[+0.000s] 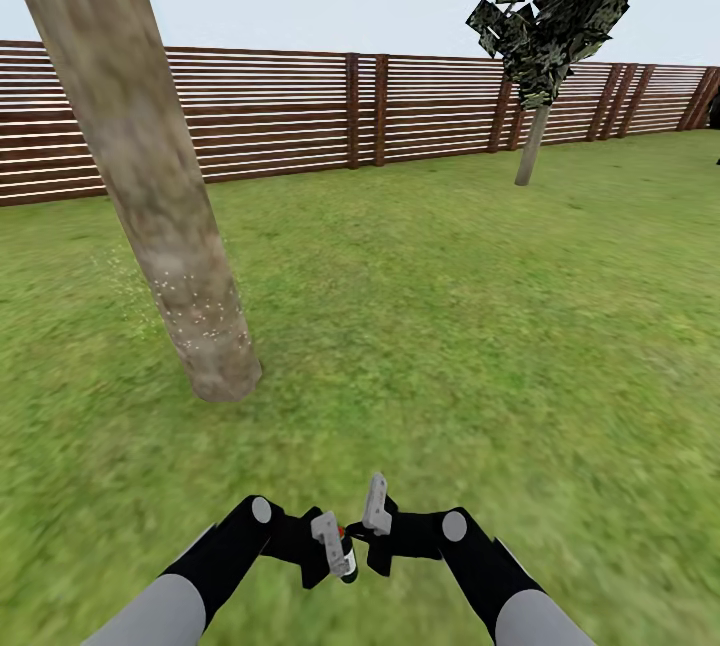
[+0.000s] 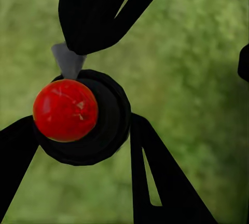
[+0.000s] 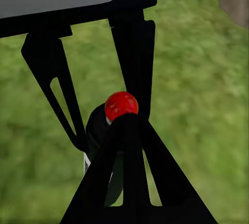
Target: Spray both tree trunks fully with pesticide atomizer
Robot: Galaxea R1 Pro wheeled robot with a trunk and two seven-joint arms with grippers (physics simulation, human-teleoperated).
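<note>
Scene: green lawn under a pale sky, closed at the far side by a slatted red-brown fence.
Trunk: thick, mottled beige-grey trunk ahead and left of the arms, leaning in the head view, base in the grass; pale specks scattered over its lower part.
Conifer: thin-trunked dark conifer far off to the right, near the fence.
Atomizer: small dark bottle with a red top, low in the head view between the two arms, above the grass; seen from above in the left wrist view, with a pale grey spout just beside the red top.
Left gripper: jaws clamped on the atomizer; black fingers touching the bottle's sides.
Right gripper: just beside the atomizer, pale fingertip raised above it; whether jaws are apart or together cannot be told.
Right wrist view: red top between black fingers of the other gripper, grass behind, trunk base at a corner.
</note>
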